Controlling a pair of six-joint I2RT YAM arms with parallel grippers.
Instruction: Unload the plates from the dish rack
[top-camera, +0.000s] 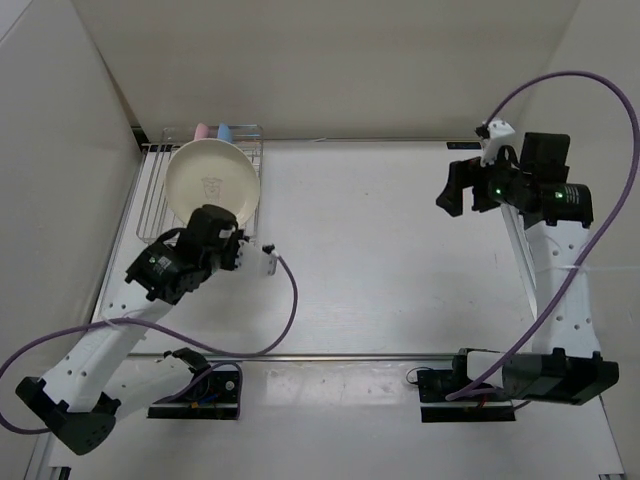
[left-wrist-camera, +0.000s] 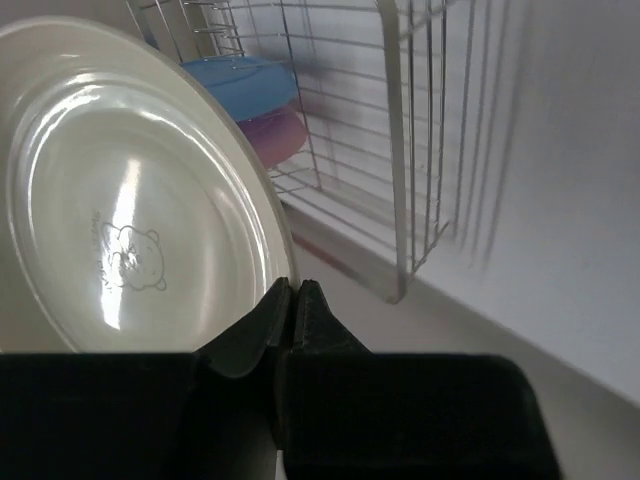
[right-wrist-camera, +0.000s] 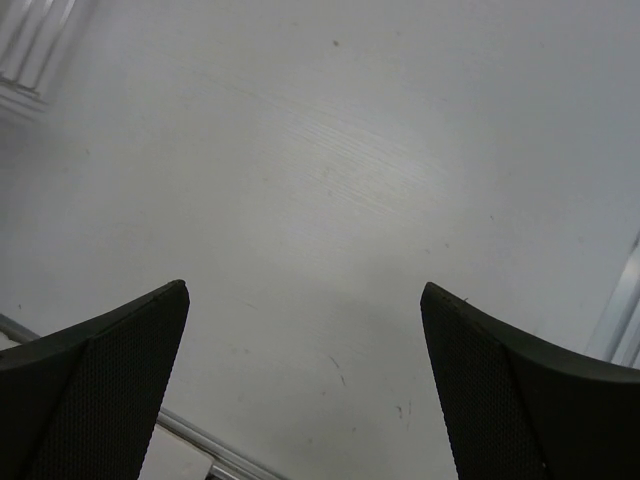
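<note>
My left gripper (left-wrist-camera: 293, 300) is pressed together on the lower rim of the cream plate (left-wrist-camera: 130, 200), the two dark fingertips meeting with only the thin edge of the plate between them. The plate is tilted so that its glossy face, with a faint bear outline at the centre, looks up at the overhead camera, and from above it sits over the dish rack (top-camera: 150, 190); I cannot tell whether it touches the wires. Behind it the blue plate (left-wrist-camera: 240, 85) and the pink plate (left-wrist-camera: 275, 135) stand on edge in the rack, just beside each other at its far end. My right gripper (right-wrist-camera: 305, 300) is spread wide and holds nothing, hanging above bare table (right-wrist-camera: 320, 150) well apart from the rack, on the far right side. The table is pale and matte, the rack is in its far left corner, and plain light walls (top-camera: 320, 60) close in the back and both sides.
</note>
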